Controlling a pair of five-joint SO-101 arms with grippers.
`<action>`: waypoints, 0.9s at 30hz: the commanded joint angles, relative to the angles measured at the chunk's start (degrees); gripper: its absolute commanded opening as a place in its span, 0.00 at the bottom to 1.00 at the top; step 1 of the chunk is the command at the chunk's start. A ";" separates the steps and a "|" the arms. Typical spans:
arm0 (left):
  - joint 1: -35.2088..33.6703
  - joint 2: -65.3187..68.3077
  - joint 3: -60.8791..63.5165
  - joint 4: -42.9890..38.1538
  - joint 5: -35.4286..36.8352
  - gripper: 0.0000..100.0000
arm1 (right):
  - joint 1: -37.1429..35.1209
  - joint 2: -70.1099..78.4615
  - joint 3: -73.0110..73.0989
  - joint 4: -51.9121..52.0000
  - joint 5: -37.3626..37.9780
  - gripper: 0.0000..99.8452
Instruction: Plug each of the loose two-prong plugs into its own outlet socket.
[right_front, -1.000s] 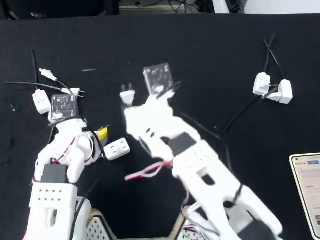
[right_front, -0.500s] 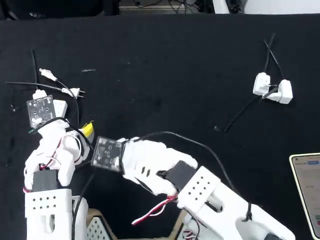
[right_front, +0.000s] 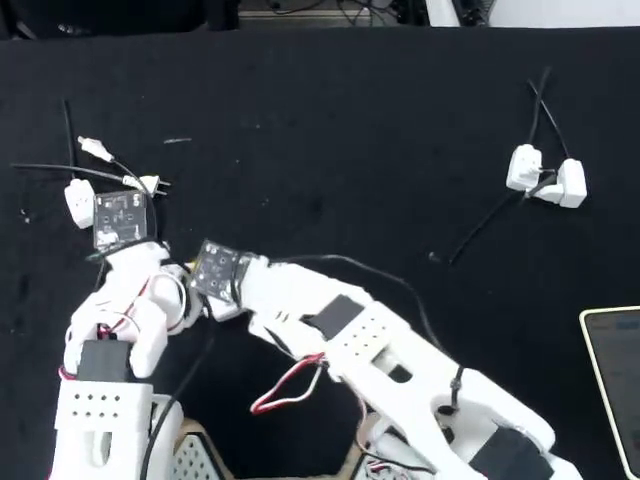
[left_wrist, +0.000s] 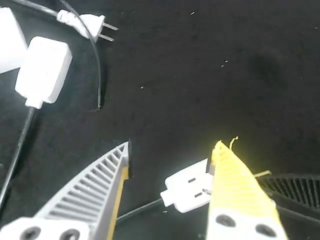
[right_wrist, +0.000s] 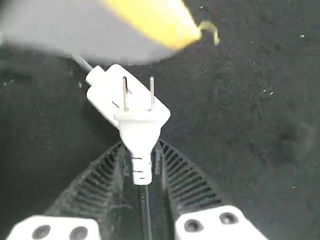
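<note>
Low on its body, your right hand (right_wrist: 141, 152) grips the plug (right_wrist: 142, 120), likely light and stiff; left hand (left_wrist: 172, 150) stands wide.

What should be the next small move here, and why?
Probably close the left claw on the outlet socket. It stands open, with the socket lying ungripped inside it, beside its yellow finger. The right claw grips the two-prong plug, prongs close over the socket, so pushing now might just slide it away.
</note>
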 joint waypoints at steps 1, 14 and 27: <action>1.01 -0.97 0.22 -1.85 -0.62 0.26 | 1.05 -1.45 -3.47 -1.49 -2.20 0.01; 1.45 -0.97 1.63 -1.85 -2.73 0.26 | -1.76 -8.57 -1.71 0.88 -5.80 0.01; 1.45 -0.70 3.03 -1.85 -3.08 0.26 | -2.64 -8.75 -2.07 -1.49 -19.08 0.01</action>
